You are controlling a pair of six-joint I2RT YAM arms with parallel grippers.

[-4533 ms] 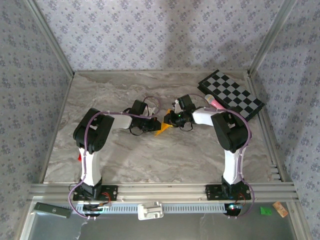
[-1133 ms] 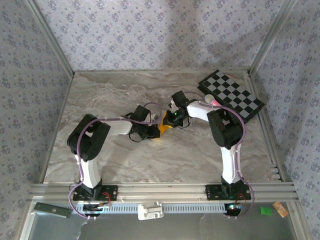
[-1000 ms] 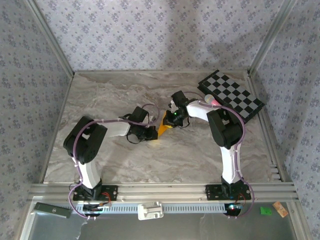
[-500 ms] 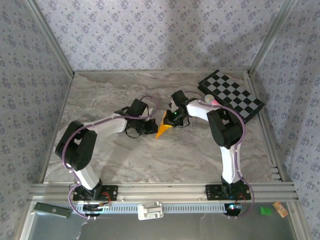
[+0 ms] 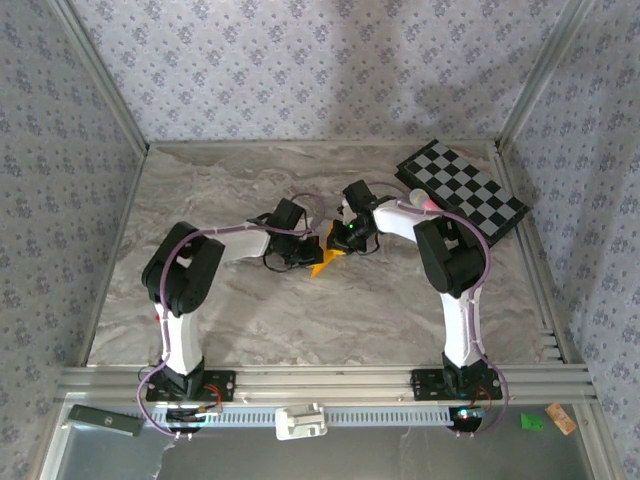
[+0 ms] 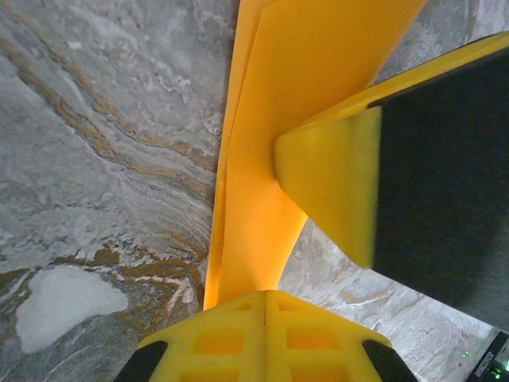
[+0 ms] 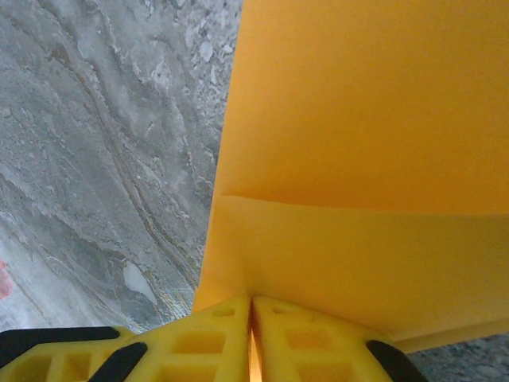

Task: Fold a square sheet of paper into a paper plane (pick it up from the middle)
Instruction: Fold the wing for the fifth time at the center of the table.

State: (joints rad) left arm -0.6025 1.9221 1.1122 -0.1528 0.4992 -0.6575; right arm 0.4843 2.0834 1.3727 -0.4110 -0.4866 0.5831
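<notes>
Top external shows one orange paper plane (image 5: pixel 321 263) at the middle of the marble table (image 5: pixel 250 320), its tip pointing toward the near edge. Two grippers meet on it: the left gripper (image 5: pixel 306 252) and the right gripper (image 5: pixel 336 243) each clench the paper. One checkered board (image 5: pixel 462 188) lies at the far right.

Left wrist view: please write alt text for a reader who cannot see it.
Folded orange-yellow paper runs down the middle into the left end effector, shut on it at the bottom. A yellow-and-black finger, probably the other arm's, overlaps the paper at right; grey marbled table behind.
</notes>
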